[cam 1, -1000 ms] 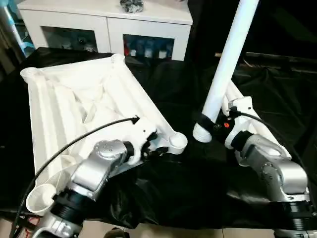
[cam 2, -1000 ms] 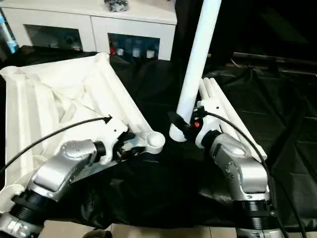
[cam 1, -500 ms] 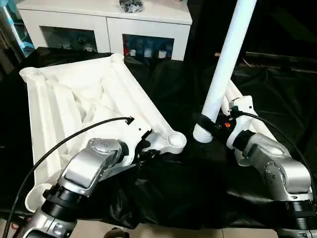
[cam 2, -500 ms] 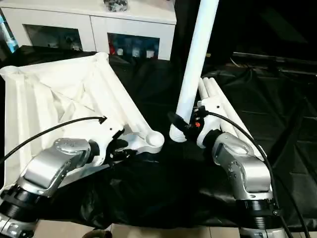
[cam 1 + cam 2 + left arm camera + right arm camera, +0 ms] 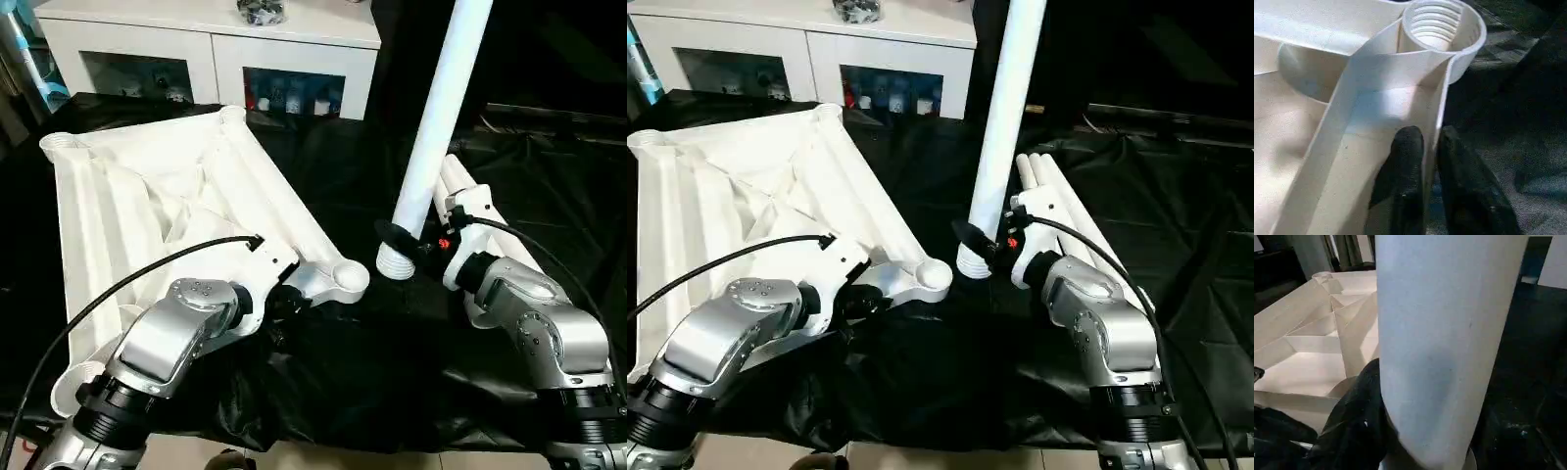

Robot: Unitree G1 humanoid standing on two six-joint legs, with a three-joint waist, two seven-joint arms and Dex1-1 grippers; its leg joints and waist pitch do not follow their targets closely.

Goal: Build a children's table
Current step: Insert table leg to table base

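Here we hold one leg (image 5: 436, 117) nearly upright, ridged end down beside the corner socket (image 5: 345, 278); our right gripper (image 5: 402, 245) clamps it. Three more legs (image 5: 1058, 211) lie behind. Our left gripper (image 5: 1426, 161) pinches the upturned tabletop's (image 5: 147, 206) rim.

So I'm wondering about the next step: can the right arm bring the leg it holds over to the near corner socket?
Probably yes. The right gripper holds the leg upright, its ridged end just beside the corner socket, with bare black cloth between. The left gripper pinches the tabletop's rim short of the socket's mouth.
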